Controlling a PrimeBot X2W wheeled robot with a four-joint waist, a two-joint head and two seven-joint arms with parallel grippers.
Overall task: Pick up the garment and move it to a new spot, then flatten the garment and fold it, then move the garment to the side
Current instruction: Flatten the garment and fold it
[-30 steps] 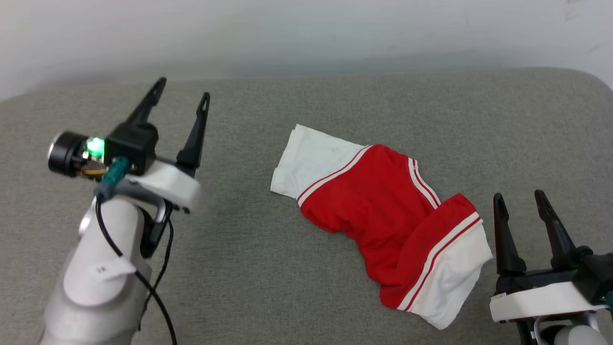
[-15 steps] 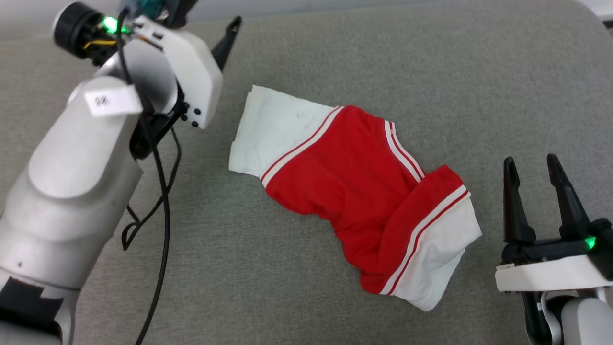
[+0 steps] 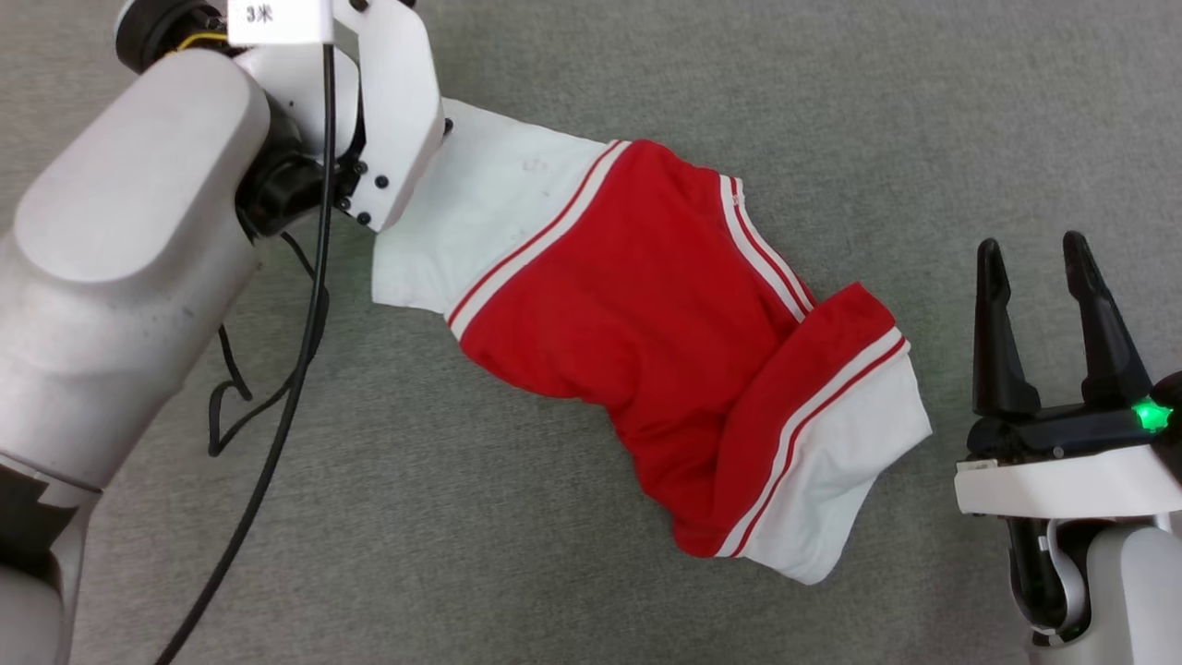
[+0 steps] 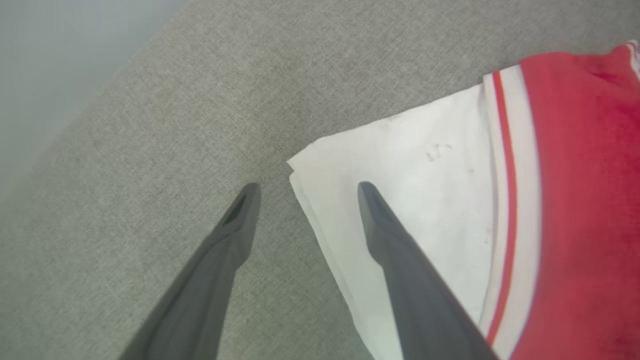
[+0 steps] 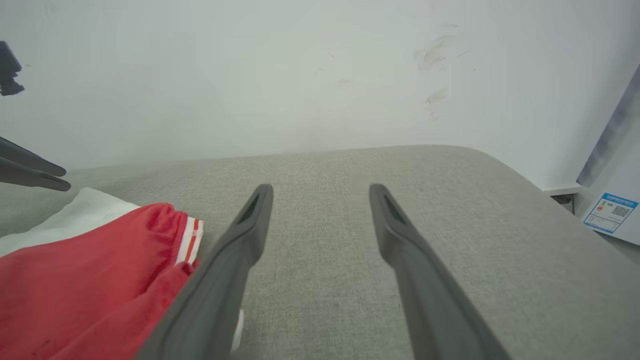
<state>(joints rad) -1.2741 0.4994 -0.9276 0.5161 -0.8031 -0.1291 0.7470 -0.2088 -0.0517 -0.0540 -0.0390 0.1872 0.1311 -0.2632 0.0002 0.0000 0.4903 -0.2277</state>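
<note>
red jersey lies crumpled; my left claw has swung astride its white corner, spread for the pickup; right claw idles, spread.

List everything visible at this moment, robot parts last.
garment: one, red with white panels and striped trim, crumpled mid-surface.
padded surface: one, grey fabric, under the garment.
wall: one, pale, behind the surface.
label: one, blue and white, far right of right wrist view.
cable: one, black, hanging along the left arm.
left gripper: one, dark fingers, open, straddling the garment's white corner.
right gripper: one, dark fingers, open, beside the garment's other end.
</note>
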